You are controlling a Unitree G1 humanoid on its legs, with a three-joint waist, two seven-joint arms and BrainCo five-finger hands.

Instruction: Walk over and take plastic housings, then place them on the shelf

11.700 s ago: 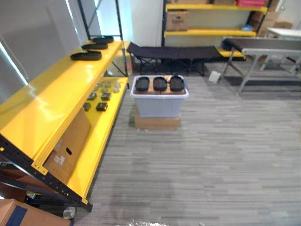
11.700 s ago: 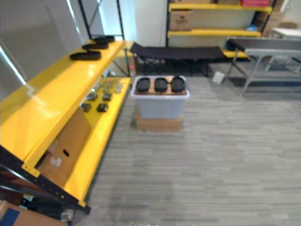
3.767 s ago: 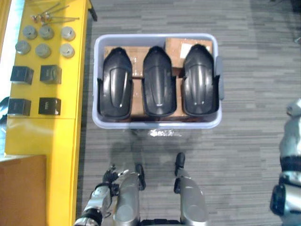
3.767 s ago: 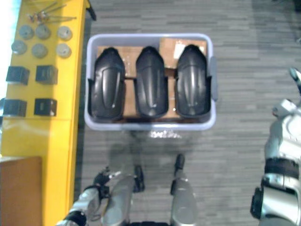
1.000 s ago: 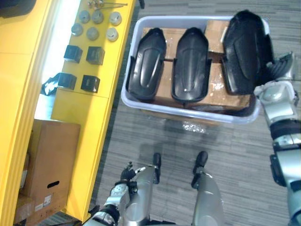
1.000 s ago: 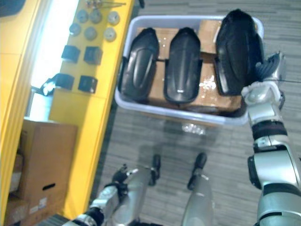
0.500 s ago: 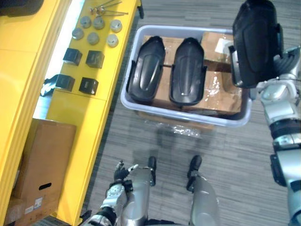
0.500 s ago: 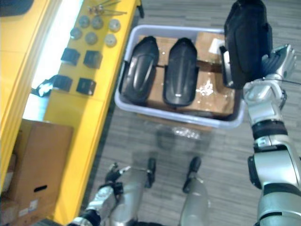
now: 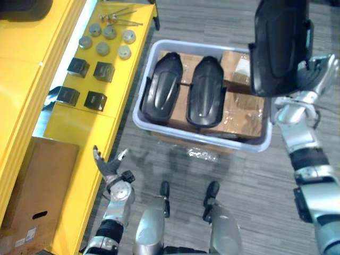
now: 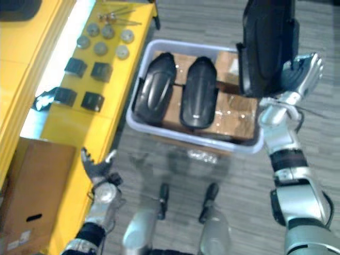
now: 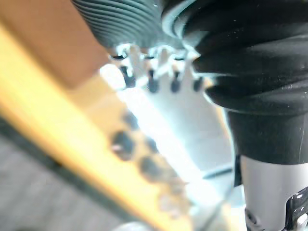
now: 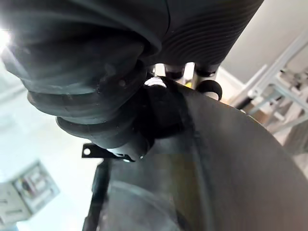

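One housing [image 9: 279, 48] above bin [image 9: 212, 139] rim, right robot hand [image 9: 316, 77] grasping it, left robot hand [image 9: 110, 169] released

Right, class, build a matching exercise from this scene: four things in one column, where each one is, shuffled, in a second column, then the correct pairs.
Things:
1. raised housing
2. two other housings
3. black cubes
4. left hand

Places:
A. on the yellow shelf
B. lying in the tub
C. held by the right hand, above the tub
D. open, low beside the shelf's edge

Pairs: 1-C, 2-B, 3-A, 4-D
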